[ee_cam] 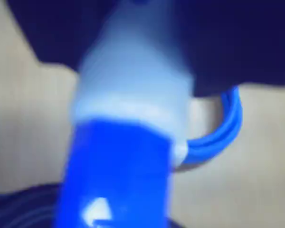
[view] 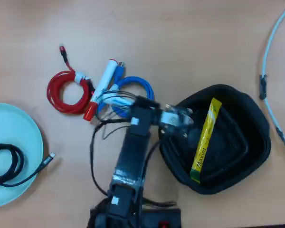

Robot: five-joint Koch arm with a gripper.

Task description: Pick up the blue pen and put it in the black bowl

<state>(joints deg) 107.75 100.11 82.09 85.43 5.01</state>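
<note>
In the wrist view the blue pen [ee_cam: 128, 142] fills the middle, blurred, its white barrel above and its blue cap pointing down. My gripper [ee_cam: 133, 57] is shut on the barrel, with its dark jaws on both sides. In the overhead view the gripper [view: 179, 121] holds the pen [view: 172, 117] over the left rim of the black bowl [view: 242, 142]. The bowl's ridged edge shows at the lower left of the wrist view [ee_cam: 19, 209].
A yellow stick packet [view: 204, 138] lies in the bowl. A blue cable coil [view: 141, 85], a white marker with a red cap [view: 100, 89] and a red cable coil [view: 65, 91] lie left of the arm. A teal plate [view: 23, 133] holds a black cable [view: 4, 164]. A white cable [view: 268, 71] runs at the right.
</note>
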